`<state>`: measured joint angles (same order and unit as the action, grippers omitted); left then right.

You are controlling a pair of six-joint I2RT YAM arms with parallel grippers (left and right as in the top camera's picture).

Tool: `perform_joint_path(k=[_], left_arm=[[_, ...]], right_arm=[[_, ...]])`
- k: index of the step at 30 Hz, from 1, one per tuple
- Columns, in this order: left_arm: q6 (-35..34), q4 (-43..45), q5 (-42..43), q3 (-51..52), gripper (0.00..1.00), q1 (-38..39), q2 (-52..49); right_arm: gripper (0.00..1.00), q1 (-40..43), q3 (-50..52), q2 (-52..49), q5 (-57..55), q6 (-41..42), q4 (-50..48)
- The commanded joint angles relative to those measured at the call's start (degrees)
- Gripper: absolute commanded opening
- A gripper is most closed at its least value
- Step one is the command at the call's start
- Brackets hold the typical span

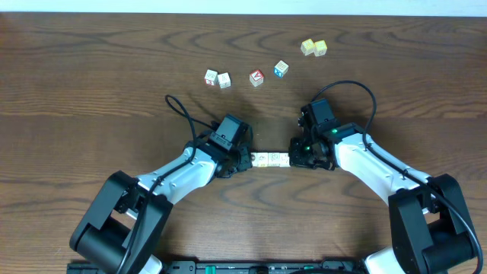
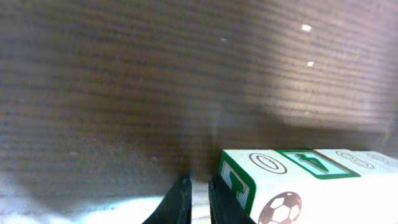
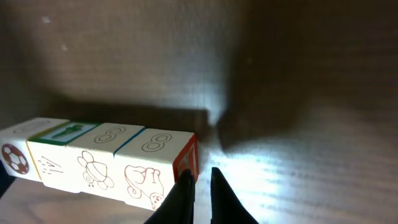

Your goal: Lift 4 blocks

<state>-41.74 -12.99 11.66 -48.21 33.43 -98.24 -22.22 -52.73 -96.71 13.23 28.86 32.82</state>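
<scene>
Four blocks (image 1: 271, 159), open bench (image 1: 76, 91) around, align between your left end effector (image 1: 247, 161) and right end effector (image 1: 294, 158), both nearly closed, empty; faces white, printed.

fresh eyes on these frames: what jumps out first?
The row of four blocks laid end to end at the table's centre, with the left gripper and right gripper bracketing it at either end, each with its fingers nearly together. After that, the six loose cubes scattered along the far side of the table.
</scene>
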Motion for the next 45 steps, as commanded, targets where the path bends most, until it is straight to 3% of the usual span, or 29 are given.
perform_joint_path(k=[1, 18, 24, 28, 32, 35, 38, 40, 42, 43, 45], left_arm=[[0.8, -2.1, -2.6, -1.2, 0.14, 1.2, 1.1], [1.6, -5.3, -5.3, -1.3, 0.17, -0.5, 4.1], [4.0, -11.8, -5.3, -1.4, 0.16, -5.8, 9.7], [6.1, -18.3, -5.3, -1.4, 0.17, -10.8, 18.9], [6.1, -24.0, -5.3, -1.4, 0.33, -14.8, 26.4], [6.1, -27.8, -5.3, -1.4, 0.51, -17.7, 31.0], [6.1, -31.6, -5.3, -1.4, 0.67, -20.3, 34.5], [6.1, -33.6, -5.3, -1.4, 0.71, -21.1, 35.5], [6.1, -34.7, -5.3, -1.4, 0.72, -21.2, 35.8], [6.1, -34.8, -5.3, -1.4, 0.72, -21.2, 35.8], [6.1, -34.8, -5.3, -1.4, 0.72, -21.3, 35.7]], right_arm=[[0.09, -1.2, -1.8, 0.0, 0.2, -0.7, 1.6], [0.16, 0.0, -4.7, 0.0, -6.2, -2.4, 8.2], [0.2, 4.0, -11.2, 0.1, -7.2, -3.8, 17.5], [0.29, 7.4, -18.2, 0.1, -7.2, -6.3, 27.9], [0.29, 7.9, -20.7, 1.7, -7.2, -6.9, 34.6], [0.33, 7.1, -20.7, 5.1, -7.2, -8.0, 39.1], [0.42, 5.4, -20.5, 10.0, -7.2, -8.3, 44.1], [0.51, 3.9, -20.0, 13.5, -7.3, -8.3, 46.0], [0.68, 2.2, -19.4, 17.0, -7.4, -8.3, 47.0], [0.99, 1.2, -19.2, 18.8, -7.2, -8.2, 47.4], [0.99, -0.6, -18.9, 21.4, -7.1, -7.3, 48.5]])
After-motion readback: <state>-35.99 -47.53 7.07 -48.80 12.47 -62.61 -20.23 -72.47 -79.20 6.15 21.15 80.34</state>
